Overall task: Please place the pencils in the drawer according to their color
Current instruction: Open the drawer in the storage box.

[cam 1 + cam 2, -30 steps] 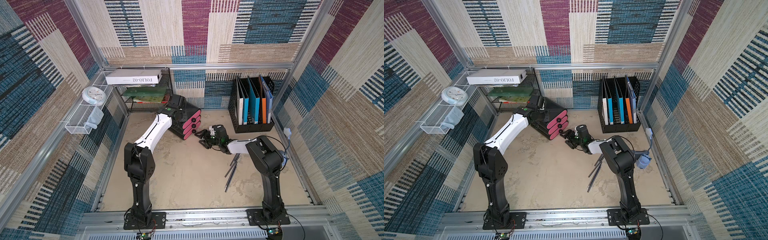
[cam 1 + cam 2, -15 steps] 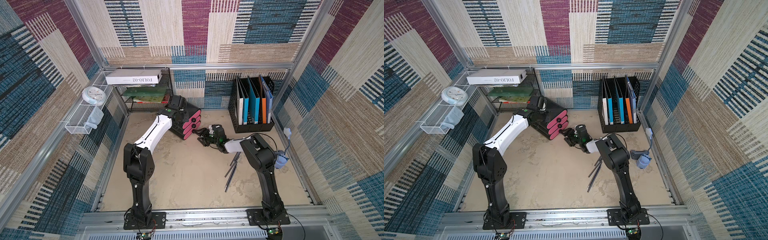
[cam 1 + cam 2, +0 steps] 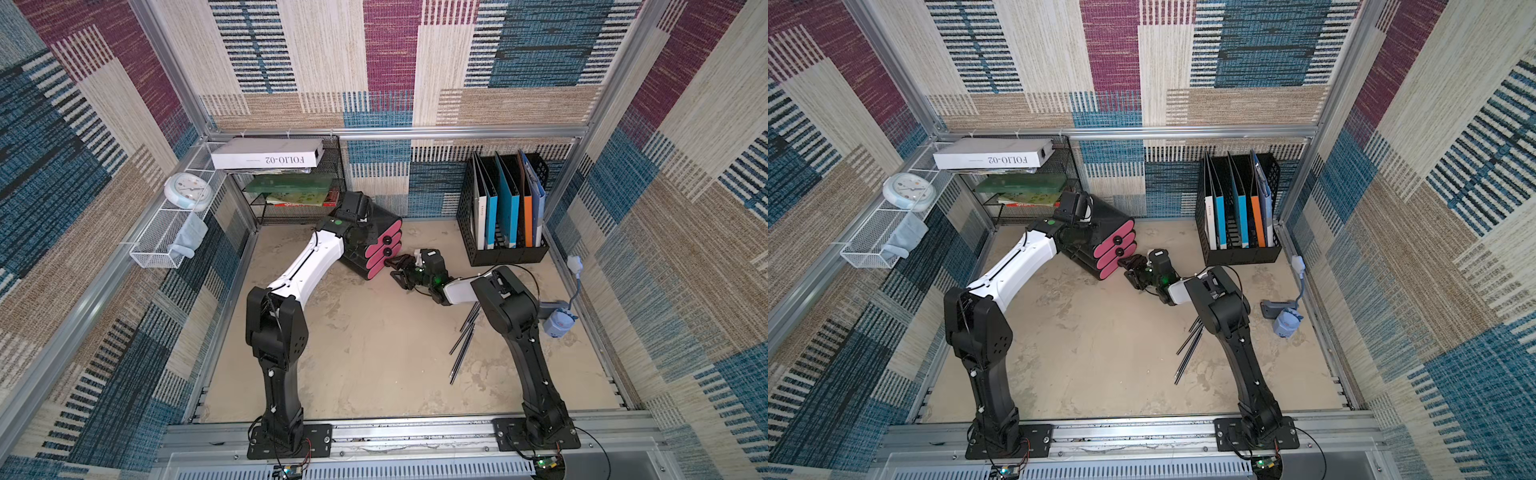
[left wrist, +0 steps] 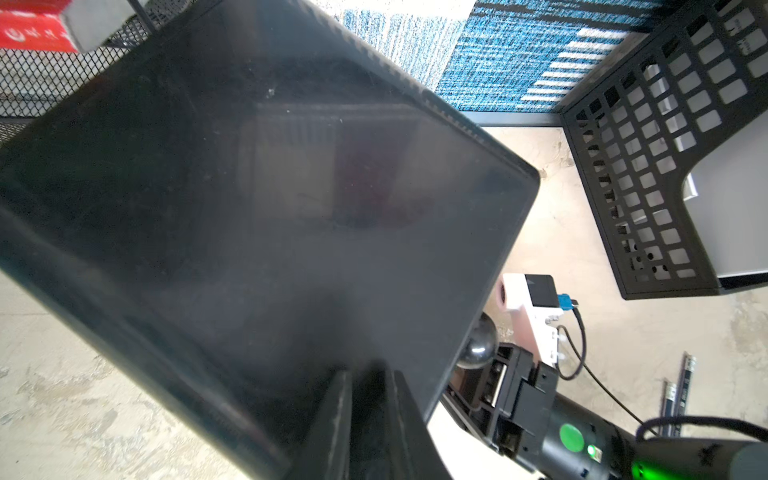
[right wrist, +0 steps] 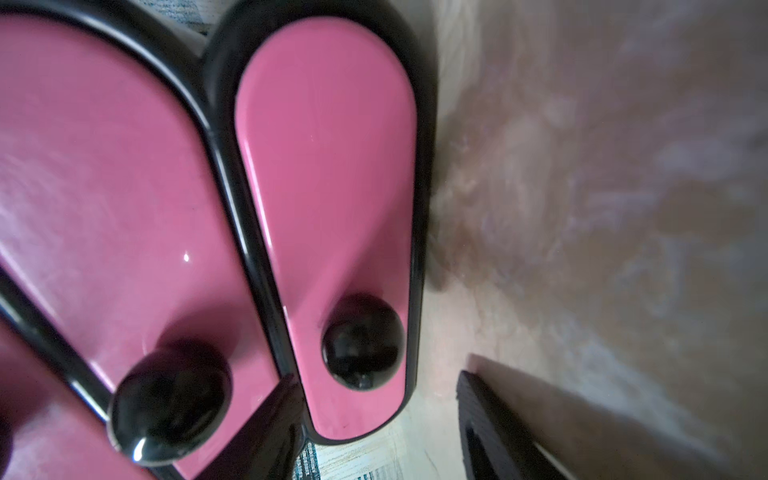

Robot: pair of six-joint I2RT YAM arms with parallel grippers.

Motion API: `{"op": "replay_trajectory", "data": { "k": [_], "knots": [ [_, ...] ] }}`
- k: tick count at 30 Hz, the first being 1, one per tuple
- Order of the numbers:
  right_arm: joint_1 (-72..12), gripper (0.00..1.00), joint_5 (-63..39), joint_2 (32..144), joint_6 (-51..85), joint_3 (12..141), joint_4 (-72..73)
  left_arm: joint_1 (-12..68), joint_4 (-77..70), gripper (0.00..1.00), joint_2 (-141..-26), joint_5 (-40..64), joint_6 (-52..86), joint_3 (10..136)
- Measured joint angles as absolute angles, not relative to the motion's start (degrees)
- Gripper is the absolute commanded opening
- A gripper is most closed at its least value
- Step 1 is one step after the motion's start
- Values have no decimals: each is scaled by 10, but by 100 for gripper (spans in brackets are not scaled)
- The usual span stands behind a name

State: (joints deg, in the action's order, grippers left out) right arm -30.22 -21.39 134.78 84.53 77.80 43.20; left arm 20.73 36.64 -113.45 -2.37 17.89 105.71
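Observation:
Several dark pencils (image 3: 463, 336) (image 3: 1190, 345) lie loose on the floor beside the right arm's base link; their ends show in the left wrist view (image 4: 677, 386). The black drawer unit (image 3: 370, 245) (image 3: 1104, 249) has three pink fronts, all pushed in. My right gripper (image 3: 392, 268) (image 5: 376, 376) is open, one finger on each side of the lowest front's black knob (image 5: 361, 340). My left gripper (image 4: 370, 370) rests on the unit's black top (image 4: 249, 187), fingers close together with nothing between them. No other pencil colours show.
A black file holder (image 3: 505, 216) with folders stands at the back right. A mesh shelf (image 3: 291, 187) carrying books and a white box (image 3: 266, 153) stands at the back left. A small blue device (image 3: 559, 322) with a cable lies by the right wall.
My right gripper has moved forward to the lowest drawer front and its jaws have narrowed around the knob. The left arm has stayed on the unit.

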Motion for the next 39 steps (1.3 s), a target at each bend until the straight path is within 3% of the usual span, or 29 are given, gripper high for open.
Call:
{"op": "replay_trajectory", "data": {
  "k": [19, 32, 39],
  "knots": [
    [-293, 56, -230, 1379, 858, 817, 441, 208, 363, 18, -1136, -20, 179, 1058],
    [-292, 31, -241, 1383, 858, 820, 449, 208, 363, 18, -1137, -20, 179, 1058],
    [-292, 25, -236, 1365, 858, 789, 461, 208, 362, 16, -1135, -19, 179, 1055]
  ]
}}
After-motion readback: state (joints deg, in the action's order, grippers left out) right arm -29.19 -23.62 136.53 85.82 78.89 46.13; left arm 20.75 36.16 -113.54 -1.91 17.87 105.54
